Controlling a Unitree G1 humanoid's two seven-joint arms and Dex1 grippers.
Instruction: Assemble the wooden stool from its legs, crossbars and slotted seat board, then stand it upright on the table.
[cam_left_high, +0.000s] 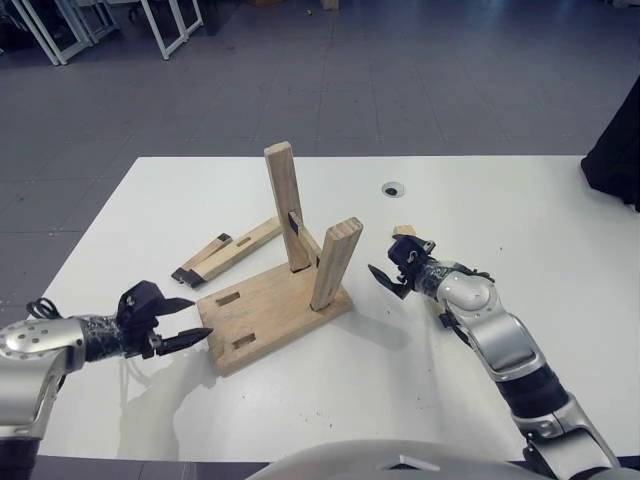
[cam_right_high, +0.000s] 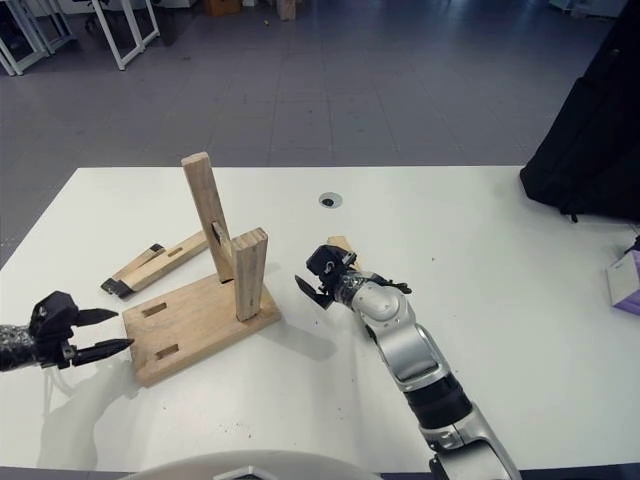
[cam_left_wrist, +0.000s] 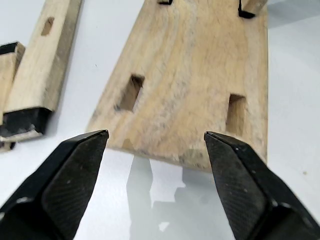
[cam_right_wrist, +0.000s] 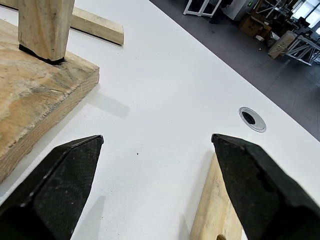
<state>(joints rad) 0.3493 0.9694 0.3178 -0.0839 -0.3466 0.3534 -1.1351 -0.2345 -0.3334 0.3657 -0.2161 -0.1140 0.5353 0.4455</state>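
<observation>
Flat on the table (cam_left_high: 560, 300) lies the seat board (cam_left_high: 275, 312), w/ two legs (cam_left_high: 288, 208) standing upright in its far slots (the two near slots are empty). Open, the left hand (cam_left_high: 197, 318) sits just off the board's near-left edge, not touching. Also open, the right hand (cam_left_high: 388, 282) is near the board's right side. Loose pieces (cam_left_high: 228, 250) lie behind-left, and a long wooden piece (cam_left_high: 404, 231) is beneath the right hand.

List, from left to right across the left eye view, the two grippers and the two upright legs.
left gripper → taller upright leg → shorter upright leg → right gripper
</observation>
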